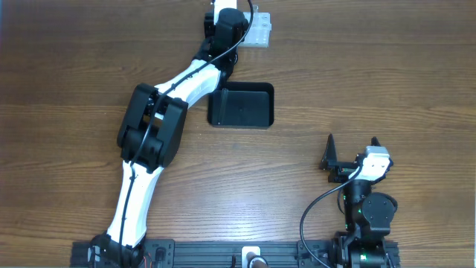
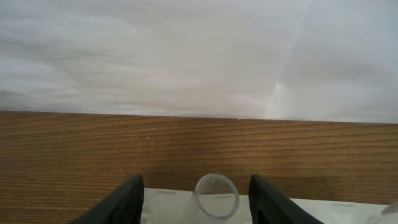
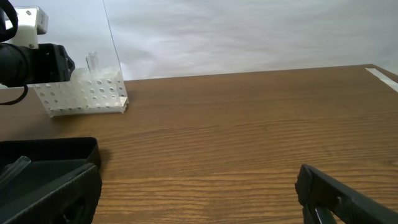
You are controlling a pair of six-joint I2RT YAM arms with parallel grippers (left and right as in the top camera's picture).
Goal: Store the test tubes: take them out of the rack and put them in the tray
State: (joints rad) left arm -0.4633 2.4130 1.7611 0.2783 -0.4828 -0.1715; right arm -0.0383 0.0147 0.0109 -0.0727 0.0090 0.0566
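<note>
A clear perforated rack (image 1: 260, 33) stands at the table's far edge, with upright test tubes (image 3: 92, 62) in it. My left gripper (image 2: 196, 182) is at the rack, open, and the round mouth of one test tube (image 2: 216, 196) sits between its fingers without touching them. The black tray (image 1: 242, 104) lies just in front of the rack; one clear tube (image 3: 15, 167) seems to lie inside it. My right gripper (image 1: 351, 147) hovers open and empty near the front right of the table.
The left arm (image 1: 197, 74) stretches diagonally across the table and passes over the tray's left edge. A white wall rises behind the rack. Bare wooden tabletop (image 1: 387, 74) spreads to the right of the tray.
</note>
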